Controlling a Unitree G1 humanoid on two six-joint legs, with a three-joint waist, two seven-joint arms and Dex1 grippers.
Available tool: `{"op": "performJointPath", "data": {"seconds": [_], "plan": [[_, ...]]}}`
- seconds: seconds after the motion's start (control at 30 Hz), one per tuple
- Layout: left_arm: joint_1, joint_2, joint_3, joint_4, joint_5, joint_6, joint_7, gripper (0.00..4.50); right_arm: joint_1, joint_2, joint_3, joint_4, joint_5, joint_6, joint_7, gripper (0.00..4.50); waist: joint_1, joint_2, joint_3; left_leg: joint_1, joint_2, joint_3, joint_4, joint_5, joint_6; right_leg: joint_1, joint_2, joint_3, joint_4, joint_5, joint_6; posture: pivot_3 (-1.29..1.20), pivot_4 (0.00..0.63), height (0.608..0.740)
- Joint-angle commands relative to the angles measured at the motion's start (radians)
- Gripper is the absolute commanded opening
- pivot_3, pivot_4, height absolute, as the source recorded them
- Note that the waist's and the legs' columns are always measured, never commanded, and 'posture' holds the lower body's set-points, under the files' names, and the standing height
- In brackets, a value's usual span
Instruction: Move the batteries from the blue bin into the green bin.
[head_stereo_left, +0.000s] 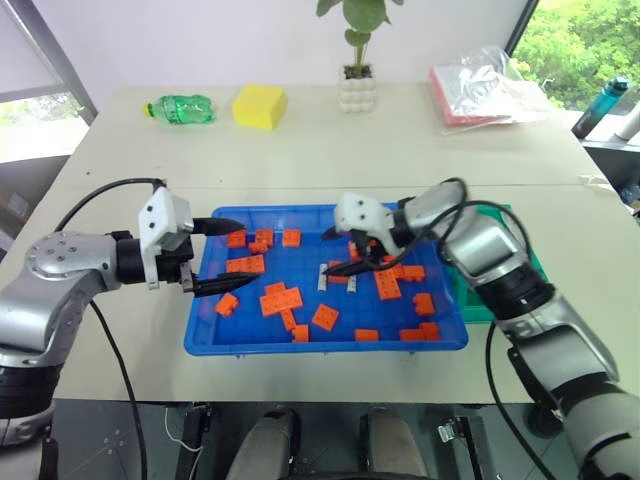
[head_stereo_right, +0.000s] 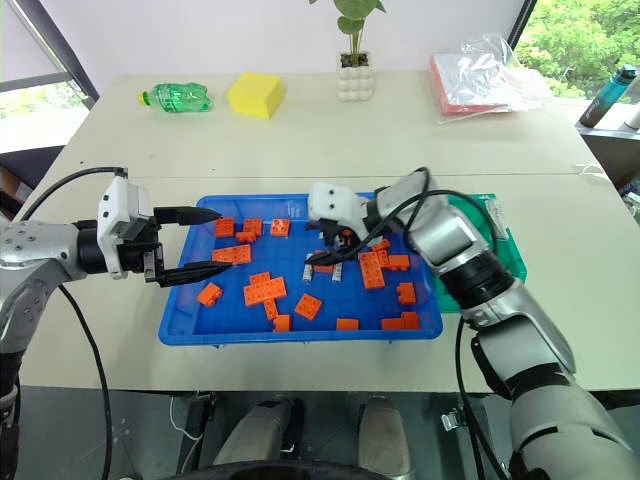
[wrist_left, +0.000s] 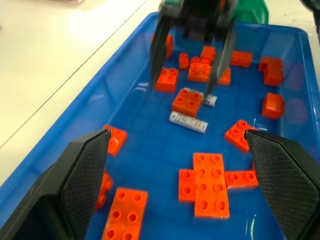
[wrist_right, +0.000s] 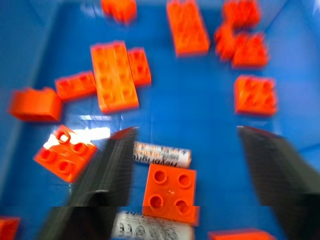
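- A beige table (head_stereo_left: 300, 150) is seen bearing the blue bin (head_stereo_left: 215, 343) near its front edge, with the green bin (head_stereo_right: 512, 262) just beside the tray's right end.
- The green bin is partly hidden by the right arm; one battery (head_stereo_right: 494, 215) is seen at its far rim.
- Orange bricks (head_stereo_left: 281, 299) are scattered across the blue bin.
- The left gripper (head_stereo_left: 232, 256) is held over the tray's left end, its fingers spread wide, with nothing gripped.
- The right gripper (head_stereo_left: 362, 257) is held above the tray's middle, its fingers parted over a small orange brick (wrist_left: 187, 101).
- Two batteries (wrist_left: 188, 122) are found lying in the blue bin, one on each side of that brick.
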Motion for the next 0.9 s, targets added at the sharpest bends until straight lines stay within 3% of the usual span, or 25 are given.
{"op": "performJointPath", "data": {"seconds": [0.03, 0.47, 0.57, 0.63, 0.73, 0.9], "plan": [[0.018, 0.016, 0.053, -0.039, -0.014, 0.004, 0.018, 4.50, -0.002, 0.016, -0.015, -0.054, -0.015, 0.069, -0.034, 4.45, -0.005, 0.000, 0.000, 0.000, 0.000, 0.000, 0.000, 0.000, 0.000, 0.000, 0.000, 0.000, 0.001, 0.000, 0.000, 0.00, 0.150, 0.727], [-0.032, 0.007, 0.020, -0.023, -0.008, 0.007, 0.013, 4.50, 0.095, 0.031, 0.035, -0.036, -0.098, 0.056, -0.105, 4.45, -0.005, 0.000, 0.000, 0.001, -0.001, -0.001, 0.001, 0.000, 0.000, -0.001, -0.001, 0.000, 0.008, 0.000, 0.000, 0.00, 0.150, 0.727], [-0.041, 0.005, 0.012, -0.016, -0.004, 0.004, 0.008, 4.50, 0.096, 0.042, 0.005, -0.047, -0.074, 0.070, -0.105, 3.70, -0.006, 0.000, 0.000, 0.001, -0.001, -0.001, 0.001, 0.000, 0.000, -0.001, -0.001, 0.000, 0.008, 0.000, 0.000, 0.00, 0.150, 0.727], [-0.046, 0.003, 0.005, -0.010, -0.001, 0.001, 0.005, 4.50, 0.093, 0.043, -0.026, -0.082, -0.047, 0.108, -0.103, 2.81, -0.005, 0.000, 0.000, 0.001, -0.001, -0.001, 0.001, 0.000, 0.000, -0.001, -0.001, 0.000, 0.008, 0.000, 0.000, 0.00, 0.150, 0.727], [-0.052, 0.001, -0.001, 0.002, 0.003, -0.005, 0.000, 4.50, 0.087, 0.031, -0.085, -0.153, 0.003, 0.190, -0.096, 2.81, -0.004, 0.000, 0.000, 0.001, -0.001, -0.001, 0.001, 0.000, 0.000, -0.001, -0.001, 0.000, 0.009, 0.000, 0.000, 0.00, 0.150, 0.727], [-0.068, -0.010, -0.016, 0.030, 0.011, -0.017, -0.006, 4.50, 0.037, -0.039, -0.318, -0.317, 0.148, 0.417, -0.121, 2.81, 0.000, 0.000, 0.000, 0.001, -0.001, -0.001, 0.001, 0.000, 0.000, -0.001, -0.001, 0.000, 0.009, 0.000, 0.000, 0.00, 0.150, 0.727]]}}
